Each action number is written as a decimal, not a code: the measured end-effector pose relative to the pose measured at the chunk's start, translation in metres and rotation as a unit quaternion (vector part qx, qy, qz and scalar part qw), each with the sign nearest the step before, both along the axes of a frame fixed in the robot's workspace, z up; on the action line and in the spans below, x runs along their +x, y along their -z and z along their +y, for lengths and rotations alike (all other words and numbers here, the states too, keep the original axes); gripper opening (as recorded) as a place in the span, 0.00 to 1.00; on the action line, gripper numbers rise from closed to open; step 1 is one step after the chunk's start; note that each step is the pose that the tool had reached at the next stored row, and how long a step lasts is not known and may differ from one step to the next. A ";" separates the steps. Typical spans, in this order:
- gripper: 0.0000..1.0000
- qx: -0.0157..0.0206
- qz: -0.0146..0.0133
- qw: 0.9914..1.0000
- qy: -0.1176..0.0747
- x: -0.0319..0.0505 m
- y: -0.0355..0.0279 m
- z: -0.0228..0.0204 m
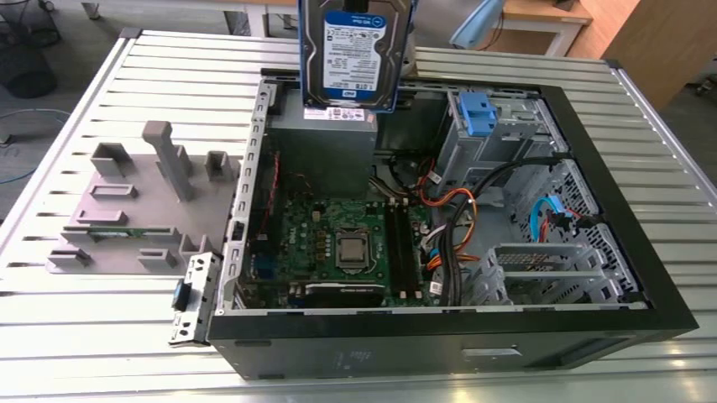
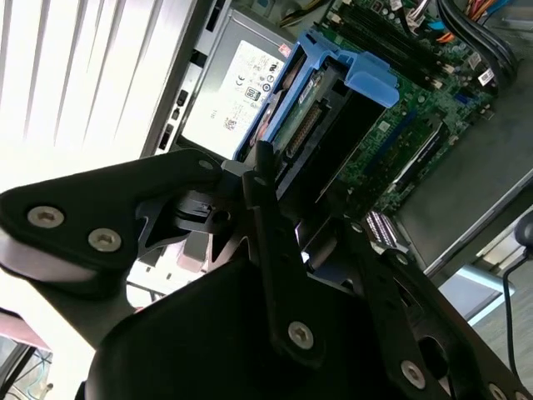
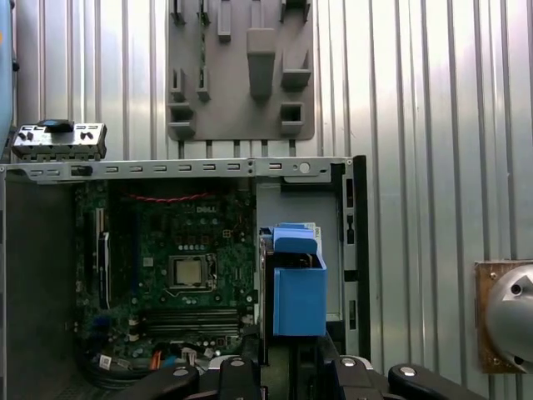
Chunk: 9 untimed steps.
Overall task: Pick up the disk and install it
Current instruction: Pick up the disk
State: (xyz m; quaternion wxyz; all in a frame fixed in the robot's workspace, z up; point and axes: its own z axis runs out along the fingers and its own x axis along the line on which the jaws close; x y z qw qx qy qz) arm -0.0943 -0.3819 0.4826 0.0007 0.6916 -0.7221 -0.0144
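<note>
Exterior view first: the disk [image 1: 356,50] is up in the air at the top centre of the frame. It hangs upright with its label facing the camera, above the grey power-supply box [image 1: 325,138] in the open computer case [image 1: 448,344]. Nothing props it up from below, so I judge the pick-up done and the carry to the case in hand. The silver drive cage [image 1: 505,134], with a blue latch [image 1: 476,113] on it, sits to the exterior view's right of the disk, apart from it. The disk is not in any bay yet. The way I read it, seating the disk calls for squaring the carrier frame to the cage mouth and keeping clear of the cable bundle [image 1: 448,210].

In the second wrist view the gripper [image 2: 300,196] comes in close. Its black fingers [image 2: 262,187] are closed in against the disk's blue-framed sides, so the drive is clamped between them. Its connector edge points back toward the claw, and beyond it lie the white sticker of the power-supply box and the green motherboard [image 2: 416,100]. This grip is what the exterior view leaves out.

The first wrist view looks straight down past the gripper. The blue carrier end of the disk hangs over the power-supply corner of the case, beside the motherboard. Outside the case wall a grey fixture plate [image 3: 241,75] lies on the slatted table [image 3: 416,100].
</note>
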 end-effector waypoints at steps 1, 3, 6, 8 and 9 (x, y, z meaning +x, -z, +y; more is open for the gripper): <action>0.35 -0.001 0.000 1.000 0.000 0.0000 0.0000 -0.0013; 0.35 -0.002 0.000 1.000 0.000 0.0000 0.0000 -0.0039; 0.35 -0.003 0.000 1.000 0.000 0.0000 -0.0001 -0.0077; 0.35 -0.005 0.000 1.000 0.000 0.0000 0.0000 -0.0101; 0.35 -0.005 0.000 1.000 0.000 0.0000 0.0000 -0.0113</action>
